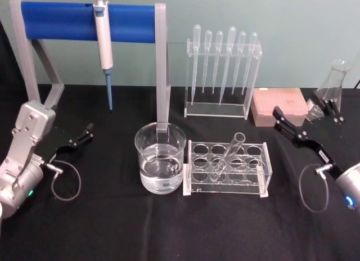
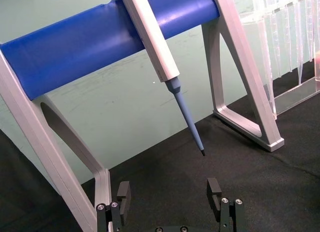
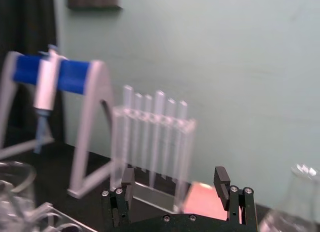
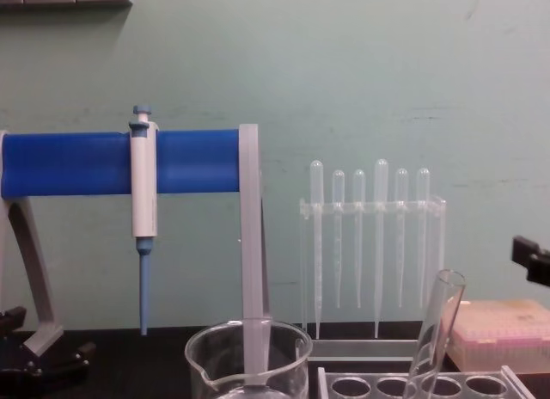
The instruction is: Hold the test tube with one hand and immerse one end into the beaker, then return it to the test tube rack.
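One test tube (image 1: 229, 154) leaning tilted in clear rack (image 1: 227, 169), rim up. Beaker (image 1: 160, 157) part-filled with clear liquid, just beside rack on robot's left. Right gripper (image 1: 308, 125) well apart at right, fingers spread, empty. Left gripper (image 1: 80, 137) likewise spread, empty, at far left.

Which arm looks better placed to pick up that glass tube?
Probably the right. Its open tool sits beside the rack holding the test tube; the left tool, also open, has the beaker in between.
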`<control>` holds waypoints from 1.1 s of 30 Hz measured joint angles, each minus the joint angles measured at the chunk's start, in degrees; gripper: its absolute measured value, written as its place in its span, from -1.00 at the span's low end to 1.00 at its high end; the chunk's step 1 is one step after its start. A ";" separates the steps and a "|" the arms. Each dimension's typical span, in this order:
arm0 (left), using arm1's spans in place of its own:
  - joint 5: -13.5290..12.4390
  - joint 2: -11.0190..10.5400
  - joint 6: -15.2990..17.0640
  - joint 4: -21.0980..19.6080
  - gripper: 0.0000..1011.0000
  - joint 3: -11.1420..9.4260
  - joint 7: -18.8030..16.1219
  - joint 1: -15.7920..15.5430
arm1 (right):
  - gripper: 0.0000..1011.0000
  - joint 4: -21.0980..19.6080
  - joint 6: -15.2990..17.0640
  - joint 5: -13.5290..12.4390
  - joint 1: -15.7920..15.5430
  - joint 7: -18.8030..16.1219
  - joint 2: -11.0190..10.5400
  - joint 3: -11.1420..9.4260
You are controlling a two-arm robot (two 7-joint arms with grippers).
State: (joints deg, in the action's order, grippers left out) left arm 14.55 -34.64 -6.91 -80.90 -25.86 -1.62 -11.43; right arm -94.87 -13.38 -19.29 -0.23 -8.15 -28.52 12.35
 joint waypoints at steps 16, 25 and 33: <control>-0.01 0.00 0.00 0.00 0.98 0.00 0.00 0.00 | 0.98 3.60 -0.22 1.31 -0.26 0.78 3.94 -0.37; 0.00 0.00 0.00 0.00 0.98 0.00 0.00 0.00 | 0.98 3.38 0.00 1.40 -0.26 1.02 3.81 -0.32; 0.00 0.00 0.00 0.00 0.98 0.00 0.00 0.00 | 0.98 3.29 0.08 1.47 -0.26 1.19 3.76 -0.29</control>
State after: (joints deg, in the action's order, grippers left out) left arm 14.55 -34.65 -6.91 -80.90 -25.86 -1.62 -11.43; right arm -91.58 -13.30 -17.82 -0.48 -6.95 -24.75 12.06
